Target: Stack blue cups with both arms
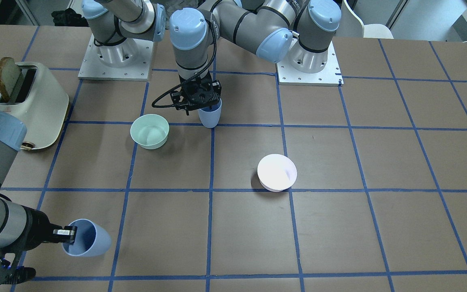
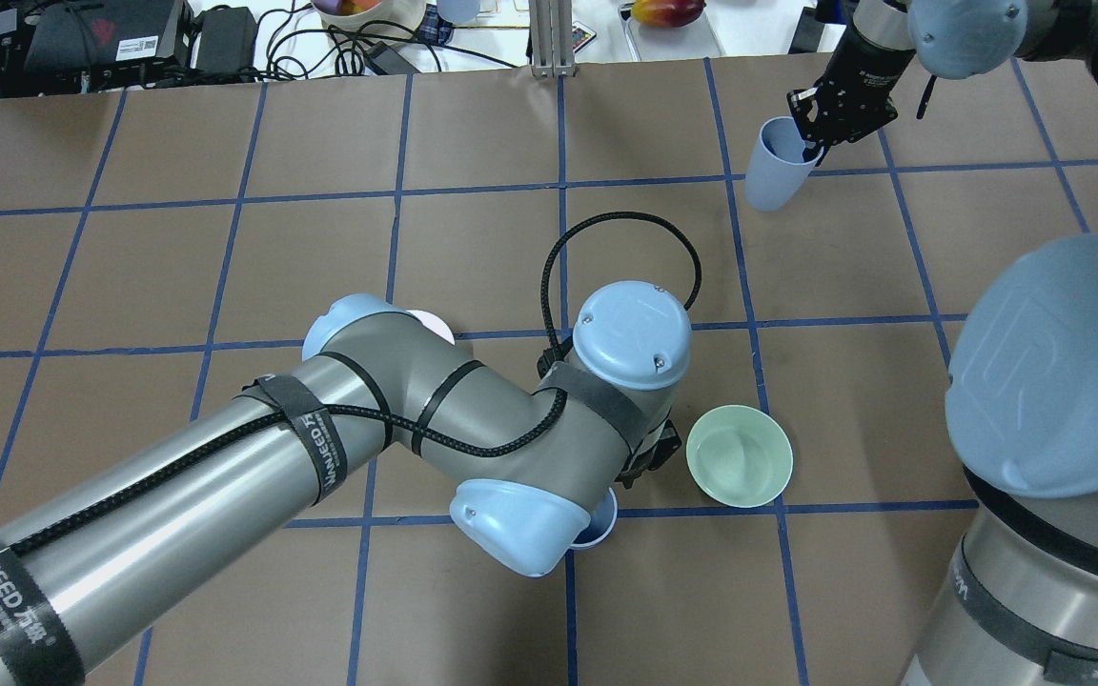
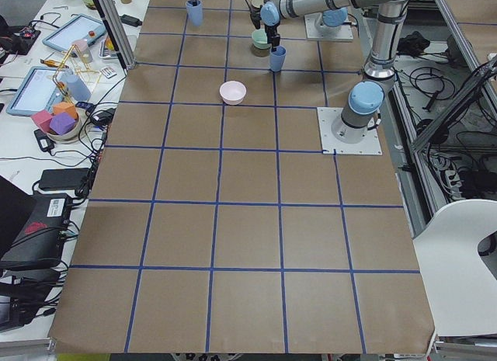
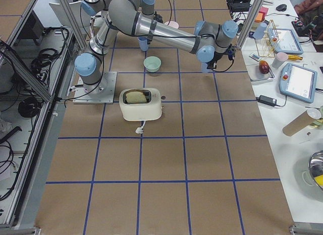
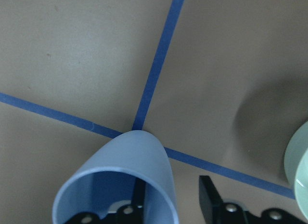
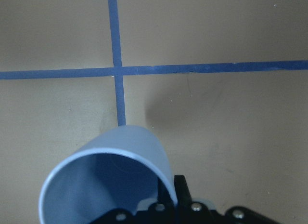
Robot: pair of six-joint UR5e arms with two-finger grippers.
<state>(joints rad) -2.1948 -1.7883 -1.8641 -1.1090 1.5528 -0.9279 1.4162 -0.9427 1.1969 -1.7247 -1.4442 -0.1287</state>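
One blue cup point(image 1: 210, 115) stands upright on a tape crossing near the robot's base; it also shows in the left wrist view point(image 5: 120, 180). My left gripper point(image 1: 199, 103) is over its rim, open. One finger is inside the cup and the other finger point(image 5: 209, 195) is outside, with a gap to the wall. The second blue cup point(image 1: 85, 237) is tilted and off the table at the far side, also seen in the overhead view point(image 2: 778, 162). My right gripper point(image 1: 70, 235) is shut on its rim, one finger point(image 6: 180, 190) against the outer wall.
A mint green bowl point(image 1: 150, 130) sits beside the left gripper's cup. A pale pink bowl point(image 1: 277, 172) sits mid-table, partly hidden under the left arm in the overhead view point(image 2: 435, 324). A cream toaster point(image 1: 26, 105) with a bread slice point(image 1: 8, 77) stands on the robot's right.
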